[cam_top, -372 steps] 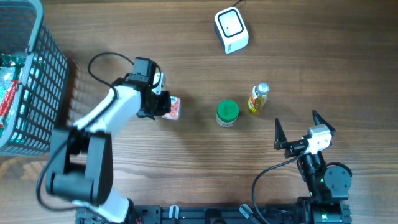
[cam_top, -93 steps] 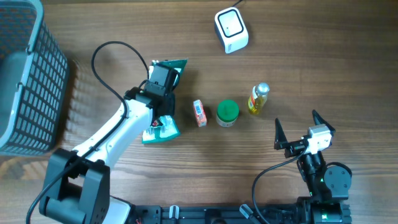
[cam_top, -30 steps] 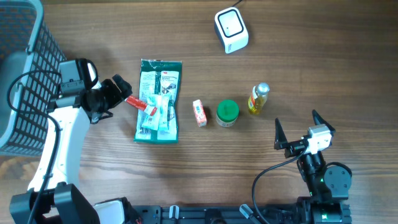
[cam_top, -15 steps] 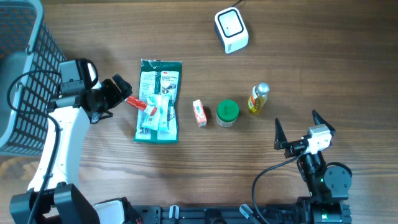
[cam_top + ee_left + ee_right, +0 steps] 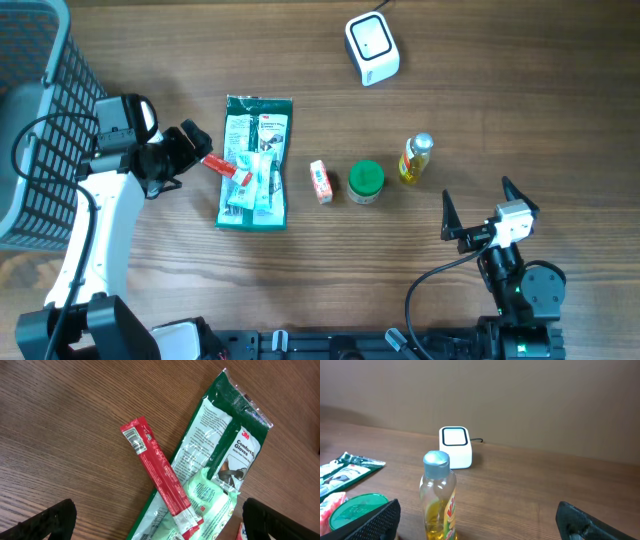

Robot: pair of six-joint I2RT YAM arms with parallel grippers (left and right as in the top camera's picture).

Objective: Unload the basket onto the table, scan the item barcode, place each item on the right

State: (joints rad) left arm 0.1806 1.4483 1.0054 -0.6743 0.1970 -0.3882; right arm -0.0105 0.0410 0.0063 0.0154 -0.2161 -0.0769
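The white scanner stands at the back of the table, also in the right wrist view. A green glove packet lies flat with a red stick packet across it. The stick packet's barcode end faces up. My left gripper is open just left of them, hanging over the red packet with nothing between its fingers. To the right sit a small red-and-white box, a green-lidded jar and a yellow bottle. My right gripper stands open to the right of the bottle, holding nothing.
A grey wire basket fills the far left edge, next to the left arm. The scanner's cable runs off the back edge. The right arm's base sits at the front right corner.
The left arm has drawn back to the left, leaving the green packet flat on the table with the red stick packet across it. Nothing has moved in the last second.
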